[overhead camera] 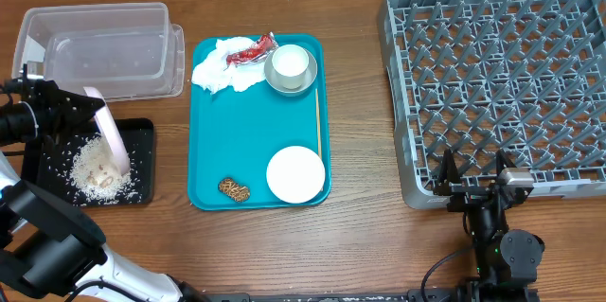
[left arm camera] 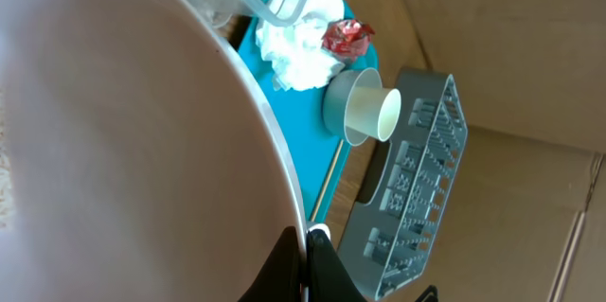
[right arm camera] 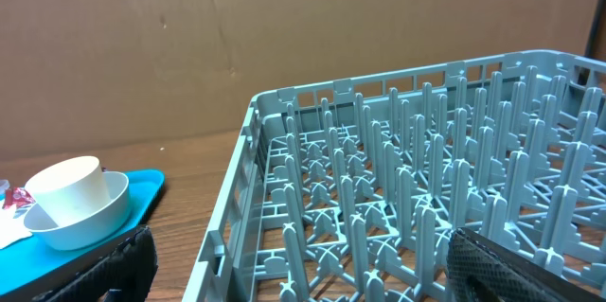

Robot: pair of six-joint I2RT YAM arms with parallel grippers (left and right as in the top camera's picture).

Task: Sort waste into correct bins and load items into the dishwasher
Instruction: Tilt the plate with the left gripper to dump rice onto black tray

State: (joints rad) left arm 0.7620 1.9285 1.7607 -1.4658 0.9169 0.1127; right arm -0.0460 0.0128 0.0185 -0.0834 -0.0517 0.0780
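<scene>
Overhead view, far left: the clear tub (overhead camera: 95, 44) sits at the table's (overhead camera: 360, 236) rear corner. The black tray (overhead camera: 142, 136) lies directly in front of it and holds scattered rice crumbs (overhead camera: 99, 177).

The left gripper (overhead camera: 95, 111) is above the black tray with its fingers (left arm camera: 305, 262) clenched on the rim of the large plate (overhead camera: 114, 141). The plate is tipped steeply on edge over the crumbs. In the left wrist view its pale surface fills the left half of the frame.

Just right of the black tray lies the teal tray (overhead camera: 213, 151).
- Rear left corner: crumpled napkins (overhead camera: 225, 70), with the red wrapper (overhead camera: 251, 52) resting on their rear edge.
- Rear right corner: the bowl (overhead camera: 284, 82), touching the napkins.
- Inside the bowl: the cup (overhead camera: 292, 60). The right wrist view shows it tilted.
- Right edge: a wooden stick (overhead camera: 317, 122) lying along the tray.
- Front right: the small plate (overhead camera: 295, 174), lying flat.
- Front, left of the small plate and apart from it: the biscuit piece (overhead camera: 234, 188).

Right of the teal tray, well apart from it, stands the dish rack (overhead camera: 502, 65). No dishes are visible in it.

The right gripper (overhead camera: 473, 177) is at the rack's front wall. Its fingers (right arm camera: 516, 269) are spread wide and released, grasping nothing.
</scene>
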